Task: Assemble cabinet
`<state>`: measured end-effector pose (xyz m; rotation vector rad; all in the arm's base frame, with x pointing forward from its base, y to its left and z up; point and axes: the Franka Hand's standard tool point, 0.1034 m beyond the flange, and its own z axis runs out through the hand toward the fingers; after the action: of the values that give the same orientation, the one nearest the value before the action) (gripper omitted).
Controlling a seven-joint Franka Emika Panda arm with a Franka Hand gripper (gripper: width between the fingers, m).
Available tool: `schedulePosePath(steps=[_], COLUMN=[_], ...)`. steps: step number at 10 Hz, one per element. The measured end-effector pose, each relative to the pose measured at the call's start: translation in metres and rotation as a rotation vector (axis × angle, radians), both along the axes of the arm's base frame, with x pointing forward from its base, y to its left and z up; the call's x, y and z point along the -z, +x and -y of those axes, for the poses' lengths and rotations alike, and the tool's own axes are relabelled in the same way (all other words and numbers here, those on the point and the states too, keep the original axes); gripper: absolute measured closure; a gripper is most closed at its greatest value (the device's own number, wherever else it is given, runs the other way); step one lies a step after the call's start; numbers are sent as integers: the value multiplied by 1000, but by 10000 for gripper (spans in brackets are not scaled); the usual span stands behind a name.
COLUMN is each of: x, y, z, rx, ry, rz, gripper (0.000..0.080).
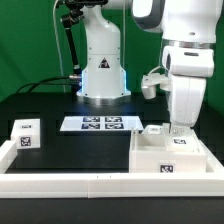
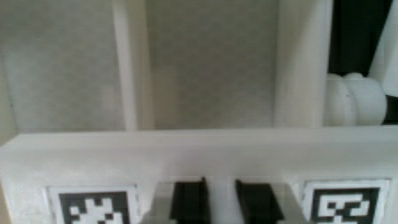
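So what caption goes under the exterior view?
The arm reaches down to the cabinet; cube and marker board lie nearby.

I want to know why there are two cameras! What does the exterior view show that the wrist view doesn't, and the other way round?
Only the exterior view: much of the arm, the marker board, a small cube at that view's left, and the black table.

Only the wrist view: a close look at the cabinet, with its upright ribs and two tags on its near edge.

Both: the white cabinet, which sits under the arm at the exterior view's right.
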<state>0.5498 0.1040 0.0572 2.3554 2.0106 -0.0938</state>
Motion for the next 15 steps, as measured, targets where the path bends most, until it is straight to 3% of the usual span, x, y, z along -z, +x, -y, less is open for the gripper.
schedulePosePath(steps=[6,13,15], x=[0,-2,-13], y=[28,24,23], z=[4,4,7], rx=[-5,-5,-4], ry=[-17,-18,-21], rz=[-24,-25,-13], gripper=[729,721,348])
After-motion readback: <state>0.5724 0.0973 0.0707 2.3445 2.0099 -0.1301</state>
